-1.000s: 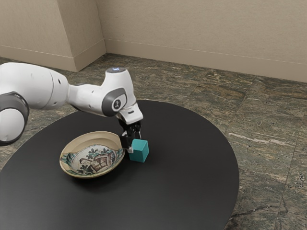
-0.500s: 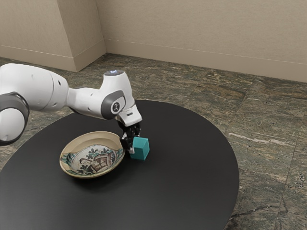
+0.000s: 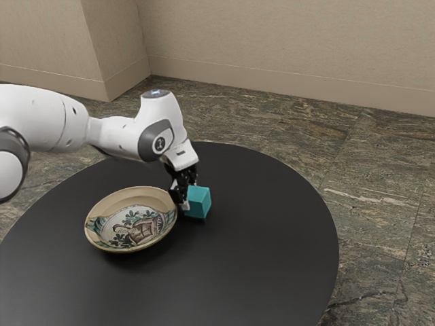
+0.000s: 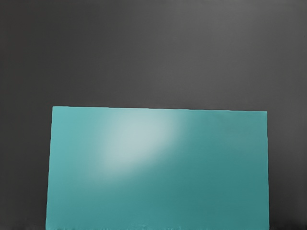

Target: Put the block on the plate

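"Near the middle of the exterior view, a little left and low, where's the block (image 3: 198, 202)?"

"In the jaws. They look closed on its sides, and it hangs just above the table (image 3: 251, 272) with a dark shadow underneath."

"And the plate (image 3: 129, 195)?"

"Beside it, towards the exterior view's left. I'd keep the squeeze steady and lift more first; the rim stands up, and a low sideways move could clip it."

"Then across?"

"Yes, slowly, until the block is over the painted middle. Lower it level, let its underside settle, and only then spread the jaws and rise straight up. Letting go over the sloping side might make it slide or tip."

"Any writing?"

"A small mark (image 3: 160, 143) on the arm (image 3: 61, 121), near its wrist, but I can't read it. I make out no lettering on the plate's painting, and no label on the block."
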{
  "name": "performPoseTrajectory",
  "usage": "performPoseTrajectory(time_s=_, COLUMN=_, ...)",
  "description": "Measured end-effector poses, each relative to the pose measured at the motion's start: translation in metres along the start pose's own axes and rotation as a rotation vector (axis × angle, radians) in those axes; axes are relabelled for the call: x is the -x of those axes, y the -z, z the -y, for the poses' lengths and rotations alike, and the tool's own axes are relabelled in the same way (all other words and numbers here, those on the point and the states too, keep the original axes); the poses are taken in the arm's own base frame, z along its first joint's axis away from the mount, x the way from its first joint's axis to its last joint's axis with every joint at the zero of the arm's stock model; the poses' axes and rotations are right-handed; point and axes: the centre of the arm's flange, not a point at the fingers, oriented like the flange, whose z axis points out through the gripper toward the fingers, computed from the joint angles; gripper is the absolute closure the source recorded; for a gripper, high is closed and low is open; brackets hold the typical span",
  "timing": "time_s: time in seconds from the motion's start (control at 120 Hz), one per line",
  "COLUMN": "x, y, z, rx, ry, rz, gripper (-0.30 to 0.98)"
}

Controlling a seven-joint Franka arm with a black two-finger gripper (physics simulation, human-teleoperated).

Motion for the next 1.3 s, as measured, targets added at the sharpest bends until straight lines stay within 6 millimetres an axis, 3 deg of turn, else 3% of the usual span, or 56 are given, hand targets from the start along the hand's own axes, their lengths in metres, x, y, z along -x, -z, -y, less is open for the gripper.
performPoseTrajectory(time_s=0.225, x=-0.003, y=0.066, z=-0.019, rx=-0.072, ry=0.003, rz=0.0, gripper=0.31)
performPoseTrajectory(time_s=0.392, x=0.021, y=0.09, z=-0.032, rx=-0.082, ry=0.048, rz=0.016, gripper=0.31)
performPoseTrajectory(time_s=0.642, x=0.07, y=0.091, z=-0.05, rx=-0.039, ry=0.147, rz=0.045, gripper=0.31)
performPoseTrajectory(time_s=0.975, x=0.132, y=0.068, z=-0.07, rx=0.041, ry=0.283, rz=0.072, gripper=0.31)
performPoseTrajectory(time_s=1.3, x=0.153, y=0.037, z=-0.072, rx=0.096, ry=0.337, rz=0.078, gripper=0.31)
